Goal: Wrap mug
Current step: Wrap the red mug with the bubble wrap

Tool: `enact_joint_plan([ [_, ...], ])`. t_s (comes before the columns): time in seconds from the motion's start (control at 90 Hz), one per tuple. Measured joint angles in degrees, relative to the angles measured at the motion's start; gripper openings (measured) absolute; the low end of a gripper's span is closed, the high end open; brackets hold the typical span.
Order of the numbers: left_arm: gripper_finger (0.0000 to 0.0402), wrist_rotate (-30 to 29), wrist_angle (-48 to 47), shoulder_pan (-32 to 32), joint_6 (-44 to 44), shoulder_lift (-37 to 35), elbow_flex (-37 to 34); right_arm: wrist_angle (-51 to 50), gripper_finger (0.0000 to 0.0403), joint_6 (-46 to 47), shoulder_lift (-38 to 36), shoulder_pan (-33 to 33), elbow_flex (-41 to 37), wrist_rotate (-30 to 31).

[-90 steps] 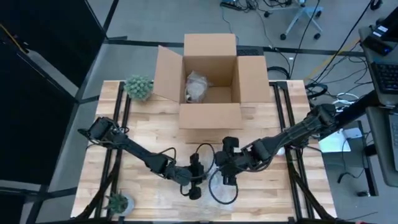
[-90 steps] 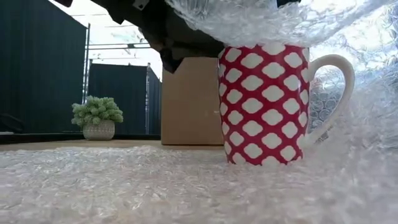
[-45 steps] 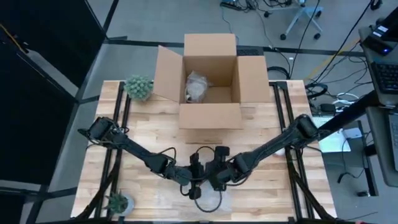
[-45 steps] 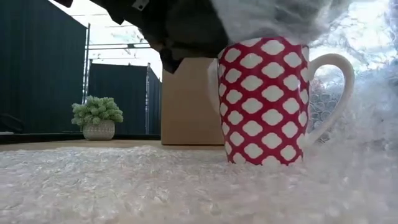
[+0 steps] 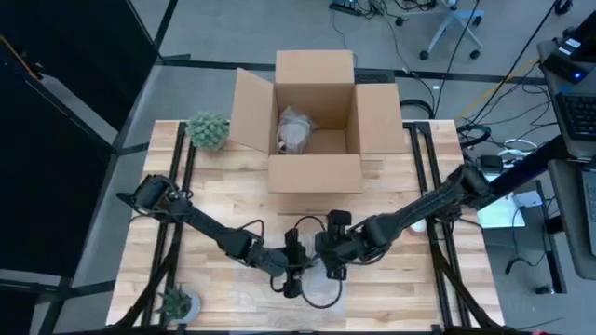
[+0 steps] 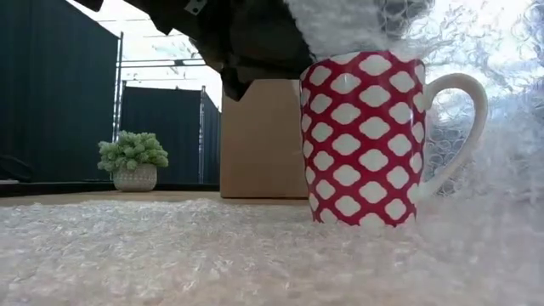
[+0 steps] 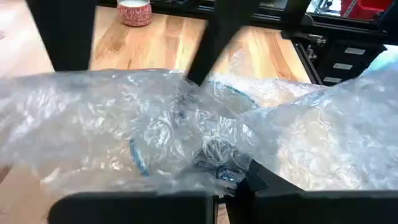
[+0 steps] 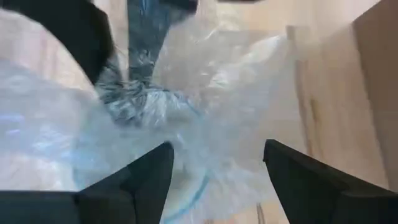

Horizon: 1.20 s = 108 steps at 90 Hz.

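Bubble wrap [image 6: 357,21], pinched by left fingers [image 7: 211,186] over the mug [image 6: 364,140] while right fingers [image 8: 217,180] stood wide, risked springing off.

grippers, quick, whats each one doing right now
Left gripper: shut on the bubble wrap, over the mug.
Right gripper: open over the wrap, holding nothing.
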Motion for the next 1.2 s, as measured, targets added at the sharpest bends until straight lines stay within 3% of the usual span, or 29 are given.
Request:
enact_joint_plan([
  [0.222,0.0000,0.02,-0.04,-0.02,-0.04,0.00,0.00,-1.34,0.0238,-0.23,-4.77,4.20,0.02,-2.69],
  [0.5,0.0000,0.06,0.04,0.00,-0.04,0.00,0.00,12.50,0.0238,-2.93,-0.67,10.52,0.11,-6.27],
  [0.778,0.0000,0.04,0.17,0.00,-0.12,0.00,0.00,12.75,0.0238,-2.53,6.74,6.62,0.09,-4.19],
  [1.2,0.0000,0.21,0.37,-0.04,-0.13,0.00,-0.01,11.32,0.0238,-1.72,13.74,3.12,0.48,-10.88],
])
